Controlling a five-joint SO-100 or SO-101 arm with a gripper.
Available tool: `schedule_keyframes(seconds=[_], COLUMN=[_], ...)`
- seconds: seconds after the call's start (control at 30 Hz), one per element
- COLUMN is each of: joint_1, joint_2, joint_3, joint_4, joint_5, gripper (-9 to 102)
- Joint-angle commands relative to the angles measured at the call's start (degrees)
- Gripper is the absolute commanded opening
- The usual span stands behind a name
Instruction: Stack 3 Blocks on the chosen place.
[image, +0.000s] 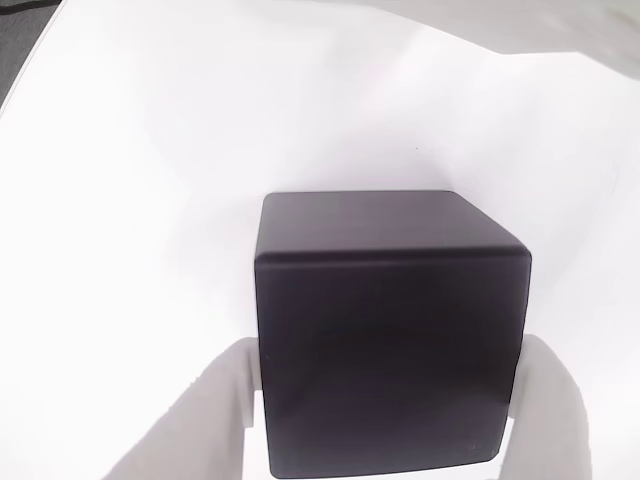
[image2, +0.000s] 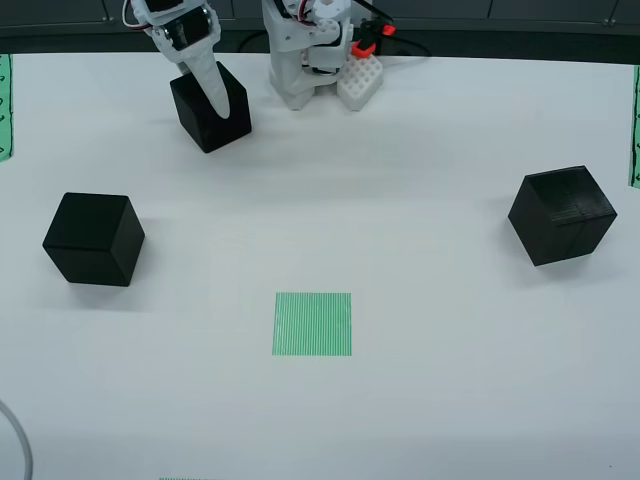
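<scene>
One black block (image: 390, 300) sits between my two white fingers (image: 215, 410) in the gripper camera view, with both pads against its sides. In the overhead view this block (image2: 190, 105) is at the back left, turned at an angle, with my gripper (image2: 207, 105) shut on it. A second black block (image2: 93, 238) rests at the left and a third block (image2: 560, 215) at the right. The chosen place, a green-striped square (image2: 312, 323), lies bare in the front middle, well away from my gripper.
The arm's white base (image2: 305, 50) stands at the back middle, with a small white rack (image2: 360, 80) and a red part beside it. Green strips mark the left edge (image2: 4, 105) and right edge (image2: 635, 130). A cable (image2: 15, 440) curves at the front left corner.
</scene>
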Motion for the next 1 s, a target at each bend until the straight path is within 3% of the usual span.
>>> schedule_keyframes(seconds=[0.0, 0.17, 0.43, 0.97], joint_1=[-0.5, -1.1, -9.2, -40.3], joint_2=[-0.8, -1.2, -5.7, -6.3], joint_3=[-0.8, -3.9, -11.7, -20.9], joint_4=[-0.8, -1.1, -1.9, 0.5], joint_5=[0.5, 2.7, 19.0, 56.9], gripper=[16, 16, 16, 16])
